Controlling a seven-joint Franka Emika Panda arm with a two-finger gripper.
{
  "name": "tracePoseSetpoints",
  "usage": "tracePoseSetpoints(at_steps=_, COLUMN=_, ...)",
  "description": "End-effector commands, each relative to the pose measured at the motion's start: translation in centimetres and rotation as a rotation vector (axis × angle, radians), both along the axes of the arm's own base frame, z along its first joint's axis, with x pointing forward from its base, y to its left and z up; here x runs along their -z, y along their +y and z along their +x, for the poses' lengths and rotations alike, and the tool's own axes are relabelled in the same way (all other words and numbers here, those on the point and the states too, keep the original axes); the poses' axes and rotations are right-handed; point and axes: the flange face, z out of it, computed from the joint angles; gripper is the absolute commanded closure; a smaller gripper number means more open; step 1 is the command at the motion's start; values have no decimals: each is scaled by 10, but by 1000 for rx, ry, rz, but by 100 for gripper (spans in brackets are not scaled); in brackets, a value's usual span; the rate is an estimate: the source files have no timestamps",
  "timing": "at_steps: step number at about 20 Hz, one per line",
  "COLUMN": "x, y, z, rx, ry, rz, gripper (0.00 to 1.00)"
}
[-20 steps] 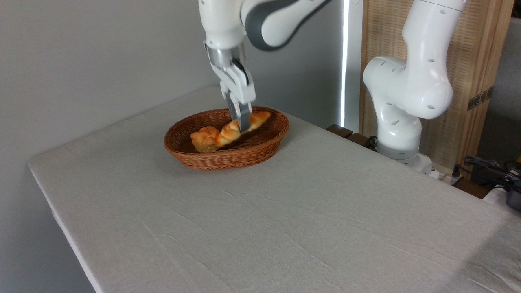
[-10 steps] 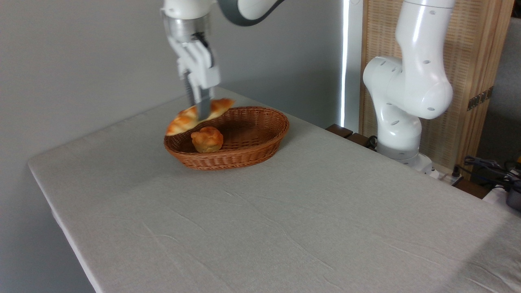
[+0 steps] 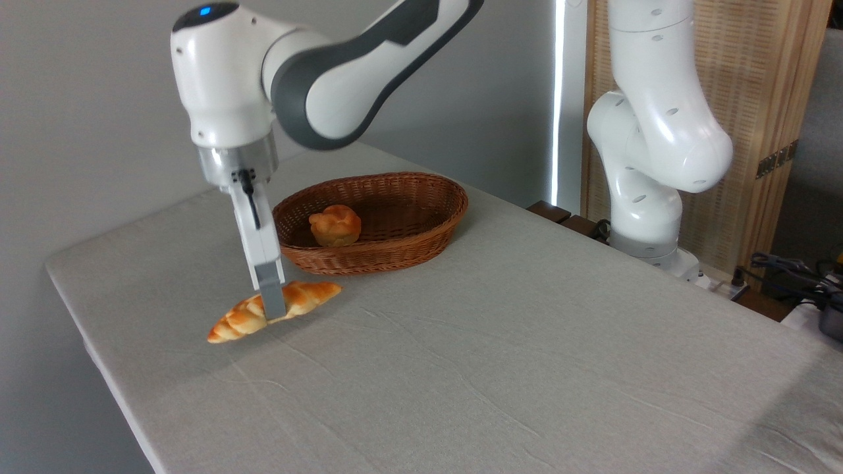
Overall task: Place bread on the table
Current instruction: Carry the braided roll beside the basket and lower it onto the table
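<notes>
Down by the surface (image 3: 461, 368), left of the wicker basket (image 3: 421, 247), the gripper (image 3: 271, 304) clenches the bread (image 3: 306, 296) mid-length; it seems to touch the cloth, though contact is unclear.

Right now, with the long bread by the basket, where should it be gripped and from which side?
Grip the bread across its narrow middle, coming straight down from above. It is long, with tapered ends, so the middle looks best balanced and thin enough to span. The tool is clamped there now, with the basket clear behind it.
</notes>
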Motion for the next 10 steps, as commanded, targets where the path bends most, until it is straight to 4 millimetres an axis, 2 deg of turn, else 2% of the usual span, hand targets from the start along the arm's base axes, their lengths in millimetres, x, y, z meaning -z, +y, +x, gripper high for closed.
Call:
tracePoseSetpoints(at_steps=1, x=14, y=-18, z=7, rx=-70, ry=-9, rz=-8, gripper=0)
tracePoseSetpoints(at_steps=10, x=11, y=-19, z=5, rx=-57, ry=-10, rz=3, gripper=0)
